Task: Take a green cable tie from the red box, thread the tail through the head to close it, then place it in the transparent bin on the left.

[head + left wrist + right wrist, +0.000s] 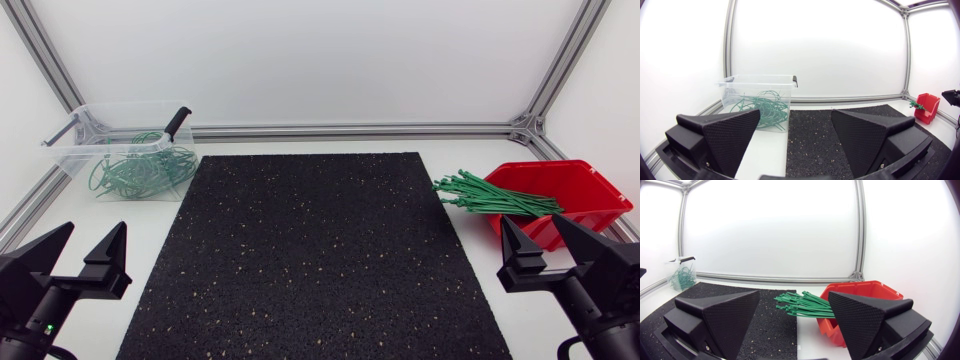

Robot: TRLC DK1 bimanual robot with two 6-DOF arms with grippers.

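Right, nearest us the left tool (97,232) and right tool (530,222) sit at the bench's (470,300) front edge, one on each side of the mat (310,260). Both have their fingers spread wide with nothing between them, which looks like a ready stance. Each faces its own job: the right one looks straight at the supply, the left one at the drop-off. The speckled black mat fills the middle, likely a non-slip patch for the threading. Further back on the right, the ties (490,195) fan out of the red box's (570,195) open front, their ends hanging over the mat's edge, handy for a pick. They're slim, straight, green strips in a loose sheaf, none closed yet. Far left, the clear bin (75,150) already holds tangled green loops (140,172).
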